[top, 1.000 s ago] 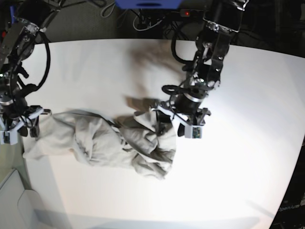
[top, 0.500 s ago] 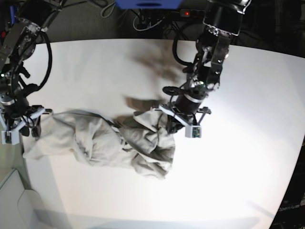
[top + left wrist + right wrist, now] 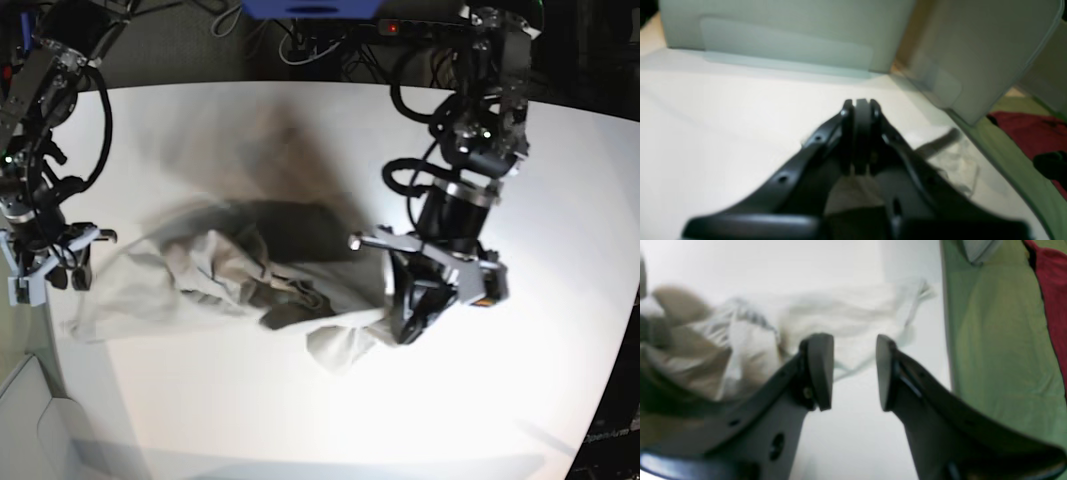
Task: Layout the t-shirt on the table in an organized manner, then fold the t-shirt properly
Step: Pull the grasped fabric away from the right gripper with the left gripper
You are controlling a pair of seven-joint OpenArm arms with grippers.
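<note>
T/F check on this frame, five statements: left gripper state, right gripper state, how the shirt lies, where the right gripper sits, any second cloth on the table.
1. The left gripper is shut on the t-shirt. True: its jaws are closed, with fabric pinched between them.
2. The right gripper is shut on a sleeve. False: its jaws stand apart with nothing between them.
3. The t-shirt lies flat and fully spread on the table. False: it is bunched and wrinkled, one end lifted by the left gripper.
4. The right gripper sits at the t-shirt's end opposite the left gripper. True.
5. A second cloth lies on the table. False: only the t-shirt is on it.
</note>
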